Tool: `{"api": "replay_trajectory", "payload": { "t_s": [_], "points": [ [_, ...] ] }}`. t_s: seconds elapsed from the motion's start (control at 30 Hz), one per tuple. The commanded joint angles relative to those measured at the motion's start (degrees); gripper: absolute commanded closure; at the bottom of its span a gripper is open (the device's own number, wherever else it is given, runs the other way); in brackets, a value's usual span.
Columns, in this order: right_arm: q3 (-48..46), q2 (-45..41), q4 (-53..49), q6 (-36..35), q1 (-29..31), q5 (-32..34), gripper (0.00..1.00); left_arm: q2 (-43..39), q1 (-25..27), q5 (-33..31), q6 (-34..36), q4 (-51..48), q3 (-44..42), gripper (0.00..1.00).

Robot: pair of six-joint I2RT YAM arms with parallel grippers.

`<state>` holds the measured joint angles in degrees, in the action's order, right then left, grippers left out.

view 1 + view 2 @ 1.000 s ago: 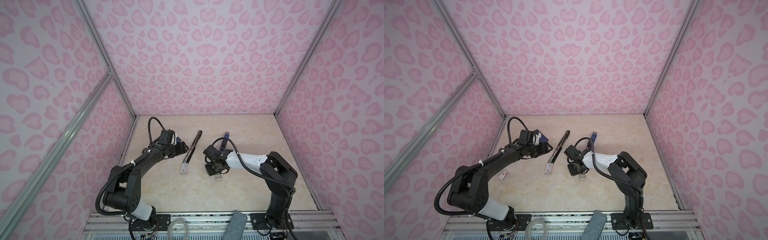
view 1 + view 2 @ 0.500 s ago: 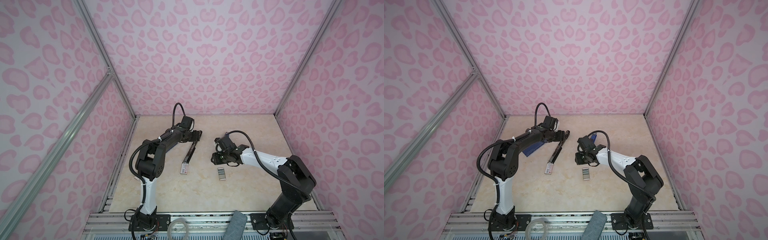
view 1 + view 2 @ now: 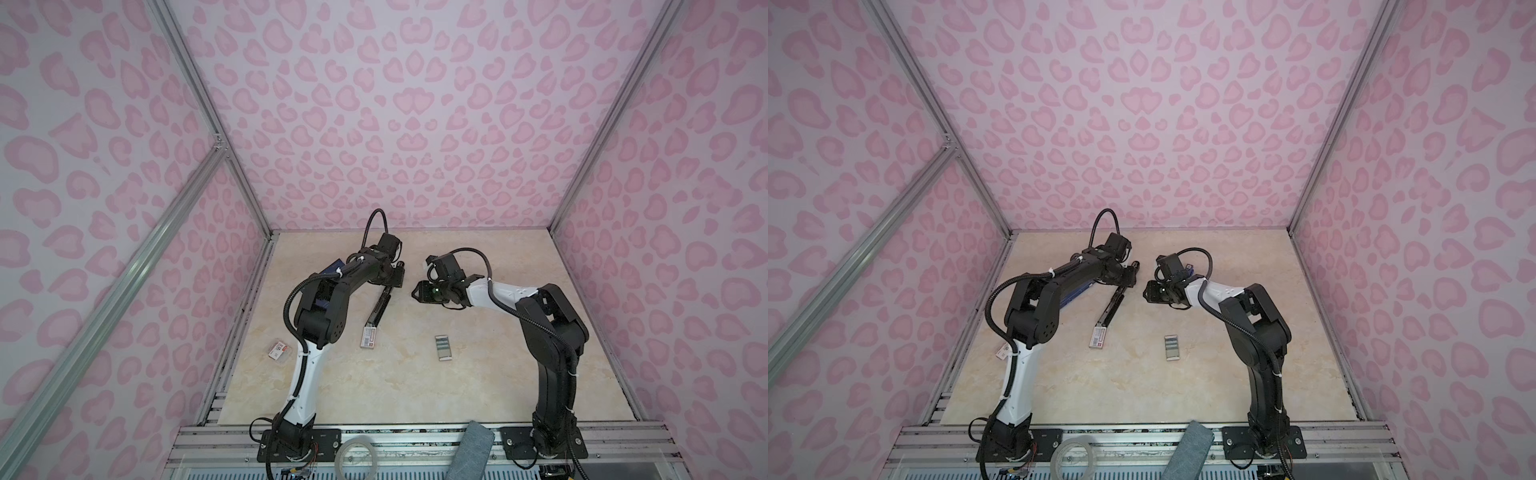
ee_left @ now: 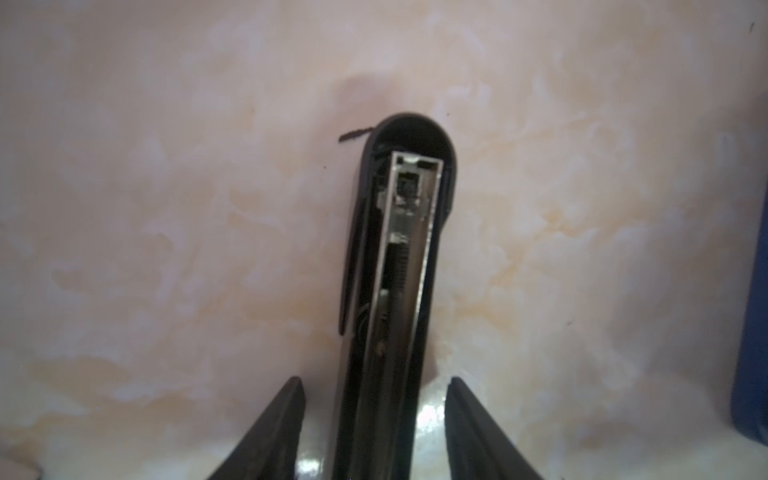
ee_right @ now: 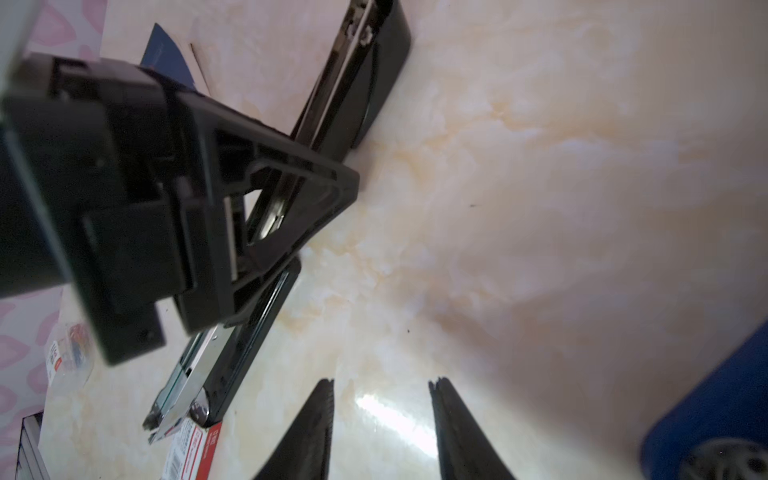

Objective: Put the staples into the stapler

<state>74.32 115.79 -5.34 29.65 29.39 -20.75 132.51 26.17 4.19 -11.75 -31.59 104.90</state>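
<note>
The staples (image 3: 442,347) are lying flat on the table (image 3: 415,395), well apart from both pairs of fingers and nearer the right gripper (image 3: 417,292), whose fingers (image 5: 307,432) are standing partly open, holding nothing. The left gripper (image 4: 376,380) is straddling the opened stapler (image 4: 405,249), its fingers (image 4: 274,432) parted with gaps on both sides.

Beige marbled table (image 3: 374,386), black stapler (image 3: 379,307) opened flat nr mid-back, white box w/ red label (image 3: 369,336) at its near end, staples (image 3: 442,347) flat, well apart to the R, clear packet (image 3: 279,352) by L edge, dark blue booklet (image 3: 332,270) back L, partly hidden.
</note>
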Motion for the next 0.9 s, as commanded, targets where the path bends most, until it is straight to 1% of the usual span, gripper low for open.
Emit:
{"api": "replay_trajectory", "payload": {
  "t_s": [0.0,0.13,0.33,0.4,0.5,0.6,0.63,0.73,0.87],
  "points": [
    [0.46,1.66,1.32,2.53,-0.99,1.46,0.58,0.49,0.75,1.30,2.13,-1.59,0.59,0.47],
    [-0.20,2.00,0.25,4.04,-2.59,4.67,0.58,0.56,2.31,1.94,3.07,-1.47,0.22,0.50],
    [-3.42,0.01,-1.00,5.73,-5.75,9.79,0.58,-0.78,4.67,2.66,4.25,-1.02,-1.04,0.52],
    [-4.63,-0.62,-0.61,6.11,-7.01,10.21,0.58,-1.57,5.48,3.02,4.69,-0.68,-1.60,0.52],
    [-5.53,-1.22,1.69,6.24,-8.05,7.74,0.57,-2.69,6.07,3.29,5.41,0.10,-2.14,0.48],
    [-5.35,-1.05,5.02,6.02,-8.09,3.24,0.54,-2.03,6.08,3.84,6.16,-0.50,-0.64,0.45],
    [-5.42,-0.85,6.82,6.12,-8.10,1.39,0.53,-1.58,6.08,4.28,6.53,-0.71,-0.05,0.45],
    [-5.51,-0.17,10.62,7.22,-8.03,-1.29,0.50,-0.21,6.25,5.30,7.17,-1.02,1.62,0.46],
    [-5.92,0.81,14.10,8.88,-8.20,-3.18,0.49,1.04,6.69,5.33,8.37,-1.11,2.71,0.49]
  ]
}}
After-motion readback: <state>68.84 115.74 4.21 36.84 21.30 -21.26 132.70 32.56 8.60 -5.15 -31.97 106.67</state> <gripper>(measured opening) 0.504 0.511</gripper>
